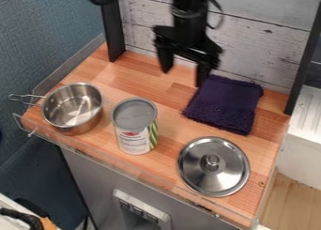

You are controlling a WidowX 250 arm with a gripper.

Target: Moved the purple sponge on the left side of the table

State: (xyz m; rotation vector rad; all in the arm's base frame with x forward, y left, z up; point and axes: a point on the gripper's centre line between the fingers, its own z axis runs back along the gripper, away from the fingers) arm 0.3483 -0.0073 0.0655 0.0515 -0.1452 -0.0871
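The black arm comes in from the top edge, hanging nearly upright over the back of the wooden tabletop (169, 94). Its gripper (183, 79) points down, fingers spread wide with nothing between them. The right-hand finger ends by the far-left corner of the purple cloth (227, 101), at the back right; whether they touch I cannot tell.

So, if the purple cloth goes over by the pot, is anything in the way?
Yes, the can stands between the purple cloth and the pot. Lifting the cloth over the can, or going round behind it, would probably work.
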